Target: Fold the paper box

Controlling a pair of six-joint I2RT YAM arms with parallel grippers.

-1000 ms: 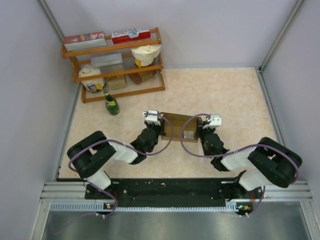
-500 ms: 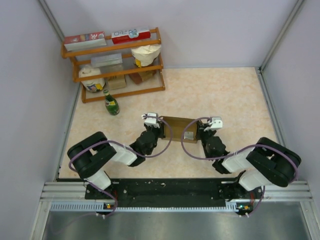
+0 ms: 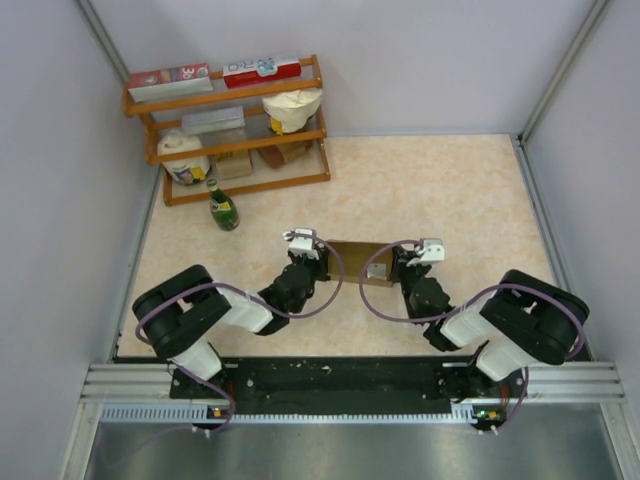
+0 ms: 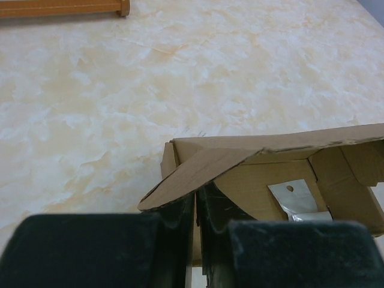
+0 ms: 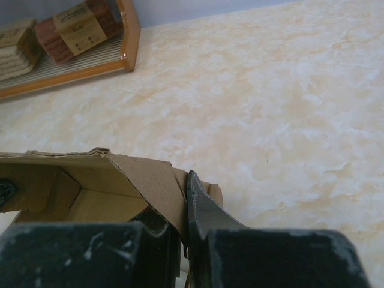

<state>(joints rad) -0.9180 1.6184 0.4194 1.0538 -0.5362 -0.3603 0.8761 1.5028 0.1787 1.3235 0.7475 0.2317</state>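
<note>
The paper box (image 3: pixel 357 262) is plain brown cardboard with a small silvery-white packet inside. It stands on the table between my two grippers. My left gripper (image 3: pixel 316 262) is shut on the left end of the box's raised lid, under a curved flap (image 4: pixel 198 171). My right gripper (image 3: pixel 400 268) is shut on the right end of the lid. The left wrist view shows the open inside of the box (image 4: pixel 282 180) with the packet (image 4: pixel 297 201). The right wrist view shows the inside from the other end (image 5: pixel 60 186).
A wooden rack (image 3: pixel 230 128) stands at the back left with red-and-white printed boxes (image 3: pixel 262 69), a cream paper bag (image 3: pixel 292 108) and other goods. A green bottle (image 3: pixel 222 207) stands in front of it. Grey walls close the table's sides.
Both grippers have barely moved. From above, the box now shows as a narrower strip, its lid folded further over.
</note>
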